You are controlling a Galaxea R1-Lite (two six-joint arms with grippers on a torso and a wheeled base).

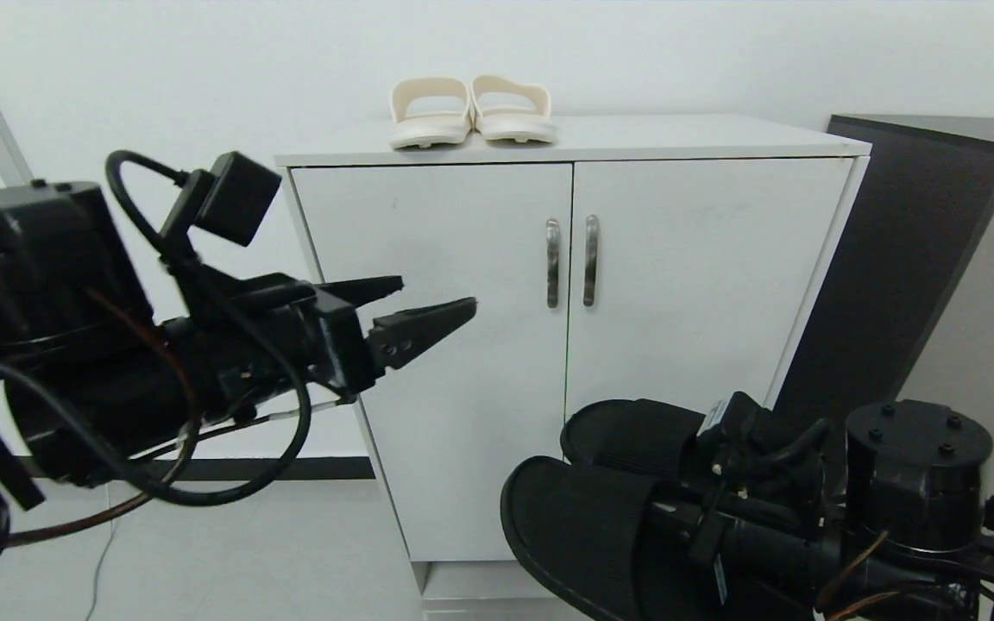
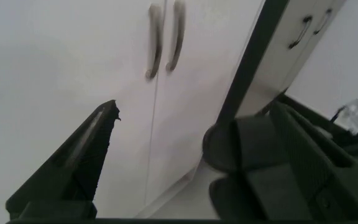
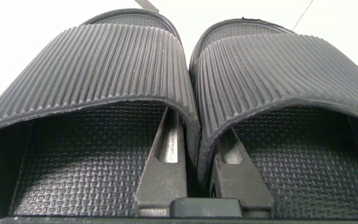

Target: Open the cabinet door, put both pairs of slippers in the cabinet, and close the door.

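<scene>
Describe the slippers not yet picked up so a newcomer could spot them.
Start at the white two-door cabinet. On its top, above the left door, a pair of slippers sits side by side. They are cream, unlike the black ribbed pair held in the right gripper.

Left gripper (image 1: 438, 291) high (jaws apart), right gripper (image 3: 199, 149) tight on black slippers (image 1: 579, 517)

We find one pair of slippers (image 1: 473, 112) side by side on top of the cabinet (image 1: 721, 136), above its left door (image 1: 454, 224). The handles (image 1: 553, 263) meet at the middle. Our left end effector (image 1: 437, 291) hangs before the left door, left of the handles. The second pair (image 1: 583, 509) sits clamped in our right end effector (image 3: 201, 143), low before the right door (image 1: 695, 285). Another unit (image 1: 894, 285) stands right of the cabinet.
</scene>
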